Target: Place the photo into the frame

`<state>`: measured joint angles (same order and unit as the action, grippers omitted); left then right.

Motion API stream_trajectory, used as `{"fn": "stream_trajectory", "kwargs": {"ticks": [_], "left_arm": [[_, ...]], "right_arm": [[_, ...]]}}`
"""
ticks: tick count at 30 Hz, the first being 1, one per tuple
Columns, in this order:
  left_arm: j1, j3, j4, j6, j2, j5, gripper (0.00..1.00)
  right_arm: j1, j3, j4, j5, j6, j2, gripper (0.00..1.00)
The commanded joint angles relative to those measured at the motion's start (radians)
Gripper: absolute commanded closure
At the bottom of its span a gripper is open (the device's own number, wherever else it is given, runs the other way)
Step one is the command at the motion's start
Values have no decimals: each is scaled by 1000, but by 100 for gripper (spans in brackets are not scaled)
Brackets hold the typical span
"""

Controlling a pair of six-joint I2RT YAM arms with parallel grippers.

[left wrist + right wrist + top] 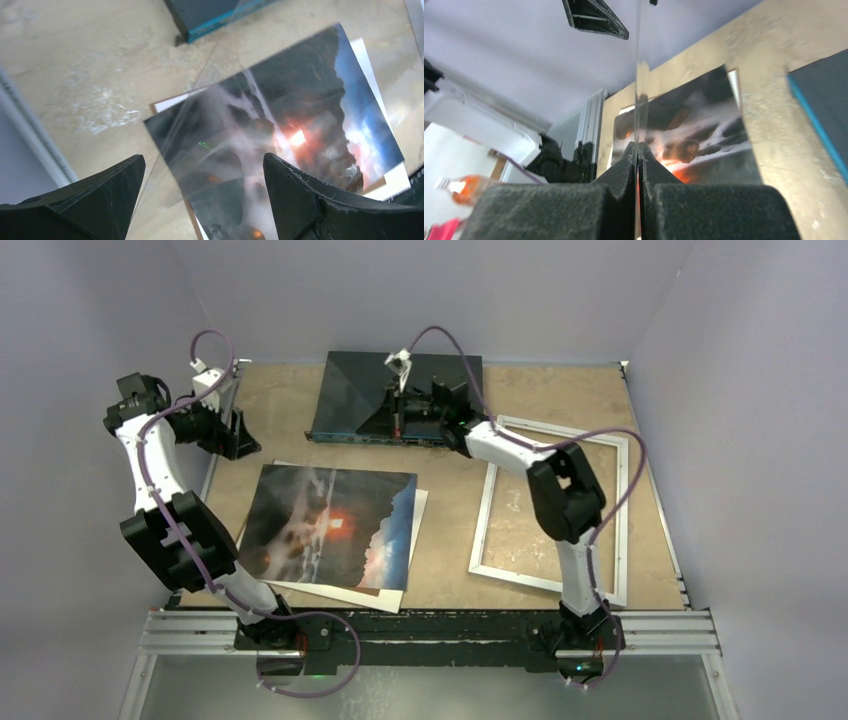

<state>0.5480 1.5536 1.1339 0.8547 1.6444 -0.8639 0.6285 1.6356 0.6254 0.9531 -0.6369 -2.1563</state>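
The photo (pixel 330 525), a dark cloudy print with an orange glow, lies flat at the front left of the table, also in the left wrist view (pixel 300 100) and the right wrist view (pixel 694 130). The frame (pixel 484 510), a thin white border, lies at the right with bare table showing through it. My right gripper (pixel 405 410) (pixel 638 150) is shut on the edge of a clear pane (pixel 639 75), held upright above the back of the table. My left gripper (pixel 235 435) (pixel 204 167) stands open at the left, with the pane's edge (pixel 190 90) crossing its view.
A dark flat box (pixel 400 395) with a blue edge (pixel 210 12) lies at the back centre under the held pane. A white mat sheet (pixel 418 530) and a brown board (pixel 370 590) lie under the photo. Walls close in on the left, right and back.
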Motion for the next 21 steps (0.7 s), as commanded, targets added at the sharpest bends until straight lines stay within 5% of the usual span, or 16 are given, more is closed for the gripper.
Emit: {"fn": "stream_trajectory", "kwargs": {"ticks": [1,10,21], "left_arm": [[-20,120,-148,-303,-33,88,12],[-163,146,-171,-419,-28,176,6],[-643,-29,-445,-613,-40,315,3]], "right_arm": [[-54,-128,-50,-205,-6,224,100],[-222,-358,-362,-478,-22,634,100],[-355,-463,-868,-911,43,1125,100]]}}
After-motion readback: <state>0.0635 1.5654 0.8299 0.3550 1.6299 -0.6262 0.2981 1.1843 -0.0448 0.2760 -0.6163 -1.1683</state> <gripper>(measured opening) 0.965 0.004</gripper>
